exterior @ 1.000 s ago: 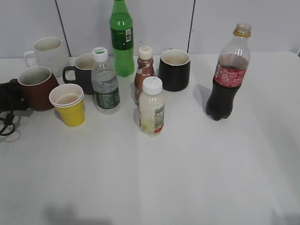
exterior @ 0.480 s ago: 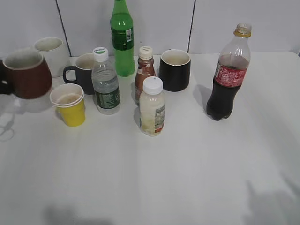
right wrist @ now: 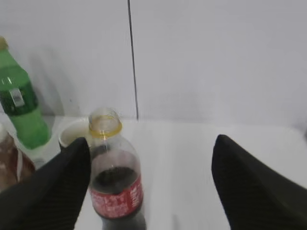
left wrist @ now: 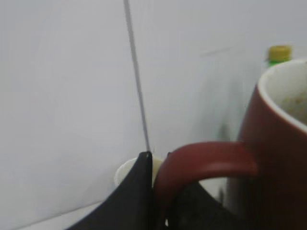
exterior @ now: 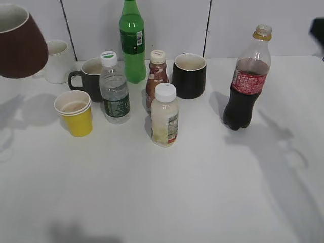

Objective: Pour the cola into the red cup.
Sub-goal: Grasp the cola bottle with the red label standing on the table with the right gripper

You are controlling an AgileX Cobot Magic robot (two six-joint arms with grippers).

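Gripping the cola at the right of the frame, we would take its stiffer labelled waist, since a half-full, capless bottle probably squeezes; our right gripper is spread wide, empty. Smaller, rigid and weighty, the red cup hangs upper left, its handle seemingly pinched in our left gripper, though the view is cramped.

The right gripper hangs above the desk with its two dark fingers spread wide, one at each lower corner. The cola stands upright between them, just beside the left-hand finger, its cap off and yellowish neck ring showing. Behind it sits a mug, partly hidden. A green bottle stands at the left by the wall, with a brown bottle at the edge.
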